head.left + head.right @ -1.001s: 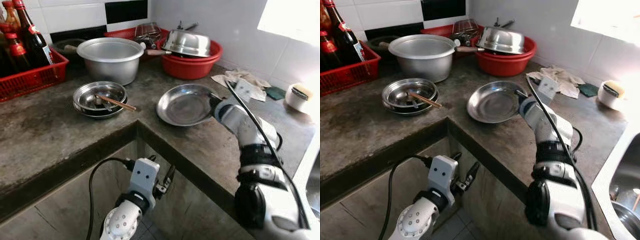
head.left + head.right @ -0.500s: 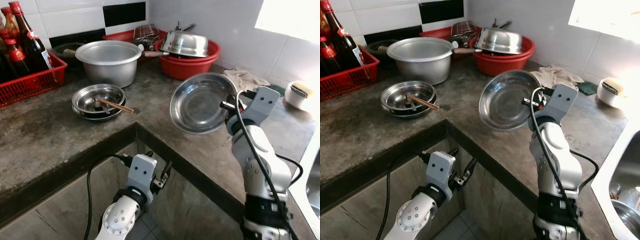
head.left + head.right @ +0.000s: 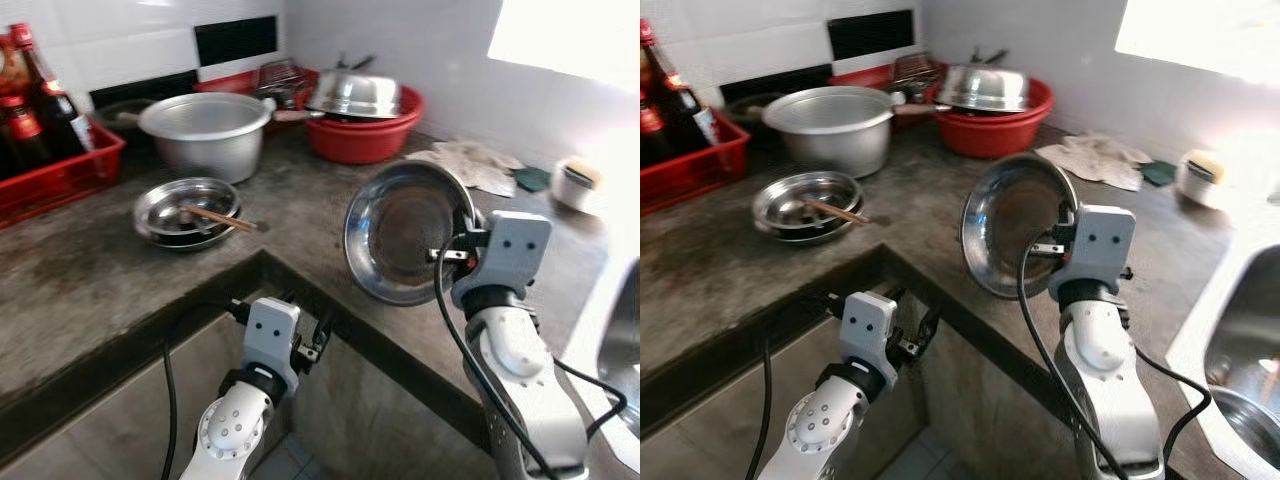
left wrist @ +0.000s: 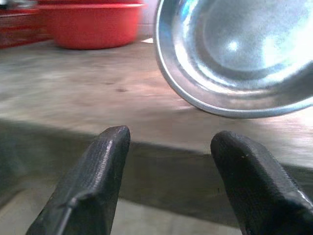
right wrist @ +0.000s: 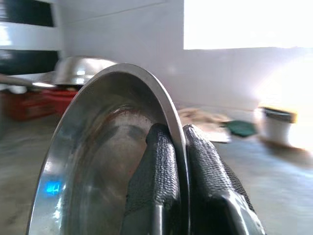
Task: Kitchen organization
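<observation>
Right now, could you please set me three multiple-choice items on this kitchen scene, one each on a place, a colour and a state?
1. Where do the chopsticks lie?
A. in the steel bowls on the counter
B. in the red basin
C. on the cloth

2. What colour is the crate that holds the bottles?
A. blue
B. red
C. white

3. How is the pan held?
A. flat on the counter
B. tilted on edge in the air, its rim pinched by the right gripper
C. between the left gripper's fingers

Answers: 1 A, the chopsticks rest across the stacked bowls in front of the pot. 2 B, the crate is red. 3 B, the right wrist view shows both fingers clamped on the rim; the left gripper is open and below the counter edge.
</observation>
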`<state>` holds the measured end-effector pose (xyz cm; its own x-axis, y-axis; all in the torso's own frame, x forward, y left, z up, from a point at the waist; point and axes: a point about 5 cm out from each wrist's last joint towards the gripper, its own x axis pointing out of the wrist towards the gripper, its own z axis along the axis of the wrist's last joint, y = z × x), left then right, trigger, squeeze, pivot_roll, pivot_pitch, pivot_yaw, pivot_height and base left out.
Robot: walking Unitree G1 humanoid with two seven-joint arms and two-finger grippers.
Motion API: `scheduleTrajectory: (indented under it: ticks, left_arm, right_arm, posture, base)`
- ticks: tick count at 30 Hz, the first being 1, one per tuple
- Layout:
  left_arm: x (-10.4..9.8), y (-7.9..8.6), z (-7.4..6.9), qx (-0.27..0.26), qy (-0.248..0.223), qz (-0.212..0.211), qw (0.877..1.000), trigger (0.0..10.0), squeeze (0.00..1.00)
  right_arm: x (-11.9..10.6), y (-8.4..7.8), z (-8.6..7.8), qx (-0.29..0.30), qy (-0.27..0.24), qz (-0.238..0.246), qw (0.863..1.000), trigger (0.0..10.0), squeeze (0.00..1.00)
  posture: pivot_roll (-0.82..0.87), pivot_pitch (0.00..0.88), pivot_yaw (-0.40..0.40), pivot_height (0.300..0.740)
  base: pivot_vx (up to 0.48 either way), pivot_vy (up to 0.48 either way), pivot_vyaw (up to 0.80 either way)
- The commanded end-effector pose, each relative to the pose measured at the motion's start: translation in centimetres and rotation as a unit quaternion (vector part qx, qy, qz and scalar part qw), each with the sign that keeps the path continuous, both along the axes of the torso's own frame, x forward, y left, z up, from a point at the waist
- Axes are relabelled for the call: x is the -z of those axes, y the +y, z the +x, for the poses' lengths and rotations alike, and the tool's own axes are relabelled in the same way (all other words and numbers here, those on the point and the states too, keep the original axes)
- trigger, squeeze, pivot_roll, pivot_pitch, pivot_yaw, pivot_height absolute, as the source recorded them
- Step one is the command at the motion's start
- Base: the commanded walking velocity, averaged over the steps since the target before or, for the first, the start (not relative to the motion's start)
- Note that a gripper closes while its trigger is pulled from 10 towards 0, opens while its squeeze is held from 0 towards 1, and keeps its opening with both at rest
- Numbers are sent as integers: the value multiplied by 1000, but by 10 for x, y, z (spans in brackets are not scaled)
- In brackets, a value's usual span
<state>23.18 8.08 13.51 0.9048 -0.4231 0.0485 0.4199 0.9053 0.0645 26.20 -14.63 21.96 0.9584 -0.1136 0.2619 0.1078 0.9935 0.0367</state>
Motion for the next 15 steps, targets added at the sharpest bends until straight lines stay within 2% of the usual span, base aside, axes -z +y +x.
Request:
scheduleTrajectory:
  ticks: [1,7,14,15]
  left_arm:
    - [-1,-3,0,11,-3,-4,1000,10000,0]
    - [0,-5,0,18,-4,5,1000,10000,0]
    - [-1,-6,2,26,-20,22,999,10000,0]
    - [0,-6,1,29,-23,37,999,10000,0]
  right_arm:
    - [-5,0,-4,5,-19,-5,1000,0,0]
    - [-4,2,-4,6,-19,-10,1000,0,0]
    - [-6,3,-4,8,-25,-13,1000,0,0]
    - [-7,2,-4,11,-27,-13,999,0,0]
  posture:
    - [91,0,-43,740]
    - [90,0,-43,740]
    - [84,0,-36,740]
    - [83,0,-34,740]
  base:
    - [0,480,-788]
    - [0,480,-788]
    - [0,0,-788]
    - [277,-390,-788]
